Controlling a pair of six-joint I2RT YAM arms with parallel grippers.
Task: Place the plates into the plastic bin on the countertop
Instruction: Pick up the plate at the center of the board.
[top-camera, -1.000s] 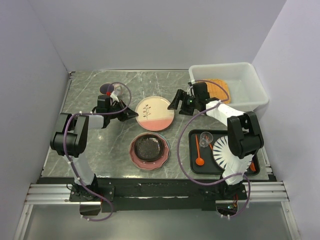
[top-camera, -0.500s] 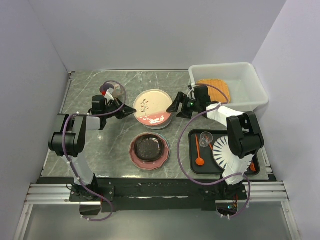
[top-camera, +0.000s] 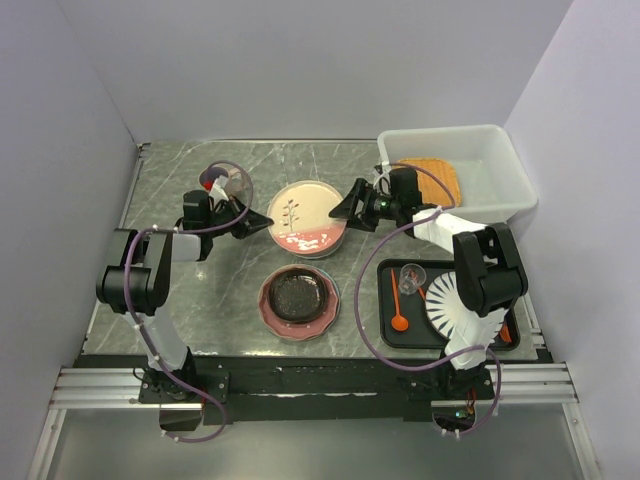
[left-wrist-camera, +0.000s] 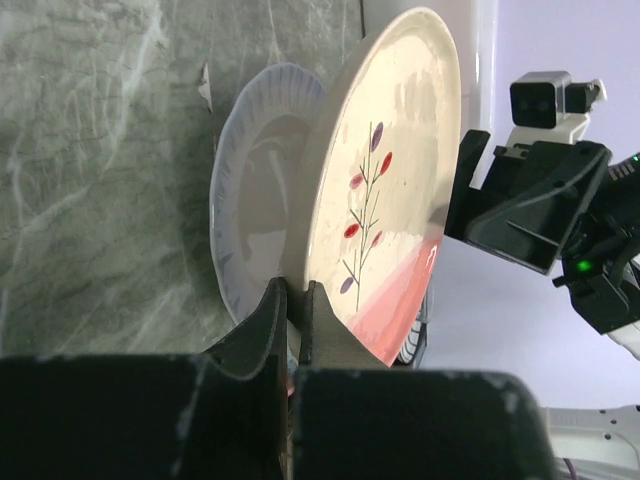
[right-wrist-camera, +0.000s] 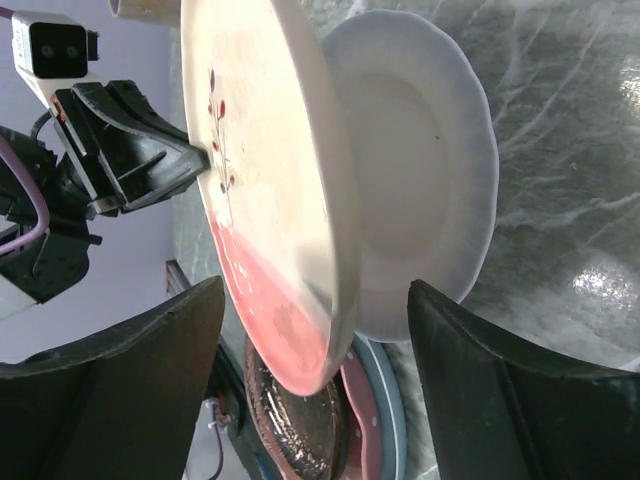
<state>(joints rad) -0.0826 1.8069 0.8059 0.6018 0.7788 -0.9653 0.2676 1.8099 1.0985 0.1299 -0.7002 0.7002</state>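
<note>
Floral plate held on edge between the two arms, ready for a handover

The left fingers are clenched on the left rim of the pink-and-cream floral plate, which is tipped up off the bench at the centre of the top view. Under it a white plate with a blue-streaked rim lies flat. The plate's width runs left to right across the frame, so its free right rim points straight at the right fingers. These are spread apart with that rim between them, and the right wrist view shows a gap on both sides, so nothing is grasped yet. The plastic bin sits at the upper right with an orange-brown wooden board inside. The right arm is much the nearer to it, so the carry probably falls to that arm once it grips.
</note>
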